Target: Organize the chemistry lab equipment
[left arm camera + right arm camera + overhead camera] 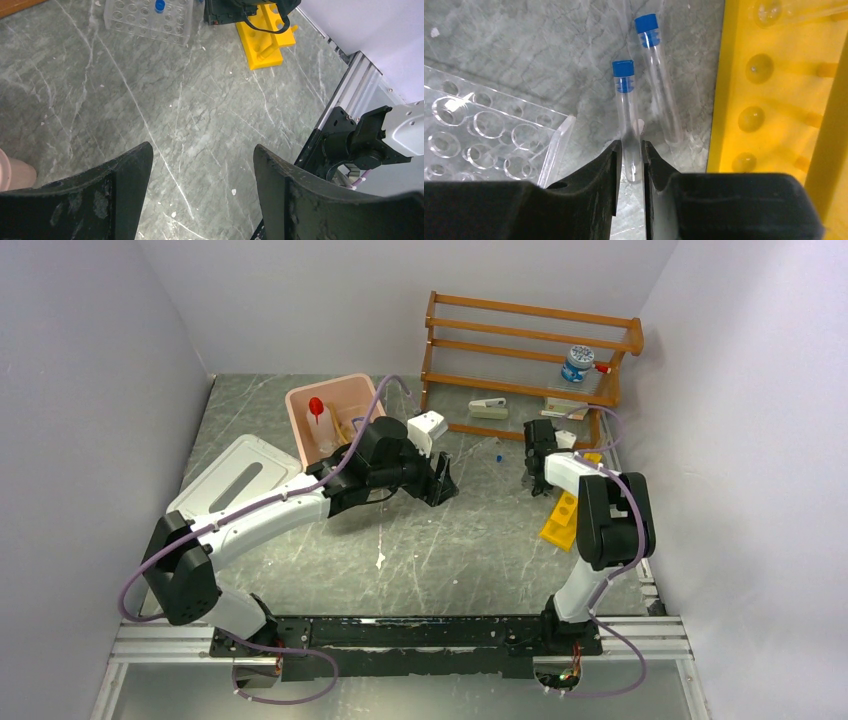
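Yellow plastic fills the right side of the right wrist view: the holed rack, cut off by the frame edge. Just left of it, two clear blue-capped tubes lie on the grey bench. The right fingers are slightly open around one tube, the one farther from the rack, and its bottom end is hidden between them. The other tube lies between it and the rack. Farther left, a clear holed tray runs partly out of frame. The left fingers stand wide apart over bare bench, well left of the rack, holding nothing. From above, neither tube can be made out.
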You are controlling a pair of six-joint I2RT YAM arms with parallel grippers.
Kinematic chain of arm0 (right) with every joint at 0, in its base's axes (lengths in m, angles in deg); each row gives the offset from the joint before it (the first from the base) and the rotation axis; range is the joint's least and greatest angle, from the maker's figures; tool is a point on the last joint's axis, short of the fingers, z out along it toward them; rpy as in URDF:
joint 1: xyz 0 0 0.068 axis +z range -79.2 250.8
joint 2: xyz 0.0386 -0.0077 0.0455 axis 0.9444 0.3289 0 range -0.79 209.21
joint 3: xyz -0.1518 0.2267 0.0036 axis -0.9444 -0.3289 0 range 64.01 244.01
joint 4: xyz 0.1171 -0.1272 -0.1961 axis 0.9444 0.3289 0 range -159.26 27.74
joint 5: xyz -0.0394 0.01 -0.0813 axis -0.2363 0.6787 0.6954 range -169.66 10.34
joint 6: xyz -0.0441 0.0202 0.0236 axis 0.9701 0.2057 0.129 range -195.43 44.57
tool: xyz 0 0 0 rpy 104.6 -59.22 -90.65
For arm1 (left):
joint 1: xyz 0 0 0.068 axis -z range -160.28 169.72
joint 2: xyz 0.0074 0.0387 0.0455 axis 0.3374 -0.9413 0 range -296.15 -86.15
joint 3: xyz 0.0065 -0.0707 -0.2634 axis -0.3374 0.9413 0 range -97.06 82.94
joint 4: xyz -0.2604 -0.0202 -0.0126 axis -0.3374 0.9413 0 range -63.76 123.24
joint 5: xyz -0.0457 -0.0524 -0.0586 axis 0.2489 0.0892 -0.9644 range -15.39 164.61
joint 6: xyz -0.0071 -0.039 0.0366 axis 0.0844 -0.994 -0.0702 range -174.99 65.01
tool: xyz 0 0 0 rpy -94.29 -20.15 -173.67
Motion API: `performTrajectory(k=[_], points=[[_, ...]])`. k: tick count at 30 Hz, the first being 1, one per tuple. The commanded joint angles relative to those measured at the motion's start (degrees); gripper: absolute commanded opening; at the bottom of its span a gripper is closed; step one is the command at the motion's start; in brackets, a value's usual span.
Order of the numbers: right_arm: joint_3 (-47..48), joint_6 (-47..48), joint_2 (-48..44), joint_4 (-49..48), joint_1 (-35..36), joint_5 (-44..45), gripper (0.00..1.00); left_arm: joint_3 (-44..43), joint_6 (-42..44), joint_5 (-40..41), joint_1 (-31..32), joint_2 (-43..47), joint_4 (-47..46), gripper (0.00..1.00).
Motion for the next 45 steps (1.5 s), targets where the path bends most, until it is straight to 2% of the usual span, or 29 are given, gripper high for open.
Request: performTrajectory(k=[1, 7, 12, 16, 21, 27, 32, 35, 38, 45], points=[[-1.05, -0.4, 2.24, -2.3, -1.5, -3.62, 0.25, -2.22, 0.34, -1.5, -0.27, -0.31, 0.19, 0.77], [-2.5, -0.63, -0.08, -3.53, -2.36, -4.69, 0.09, -2.56, -1.05, -0.85, -0.27, -0.25, 0.3, 0.78], [-1.39, -1.2, -9.79, -1.37, -2.36, -4.06, 0.1, -2.31, -3.94, -0.04, -0.32, -0.44, -0.6, 0.84], [-1.13, -3.45, -20.46, 0.24, -2.36, -6.94, 0.11, -3.19, -7.46, -0.58, -0.3, -1.75, -2.89, 0.89], [0.34, -6.16, -30.5, 3.27, -2.36, -18.12, 0.11, -5.3, -13.24, -3.89, -0.27, -5.11, -8.36, 0.89], [-0.56, -11.41, -41.32, 0.93, -2.35, -34.95, 0.12, -8.41, -24.37, -6.51, -0.27, -10.65, -18.65, 0.86], [-1.78, -17.15, -45.44, -1.34, -2.36, -43.26, 0.12, -8.53, -30.54, -9.94, -0.15, -14.79, -29.11, 0.81], [-2.83, -19.84, -47.14, -3.01, -2.29, -46.14, 0.12, -10.06, -31.58, -9.92, -0.12, -16.61, -30.78, 0.78], [-4.01, -21.02, -48.22, -3.47, -2.27, -46.66, 0.12, -10.24, -32.33, -9.17, -0.13, -17.03, -34.65, 0.75], [-4.96, -21.42, -48.59, -3.79, -2.22, -46.36, 0.12, -11.73, -33.79, -8.81, -0.04, -18.37, -36.58, 0.79]])
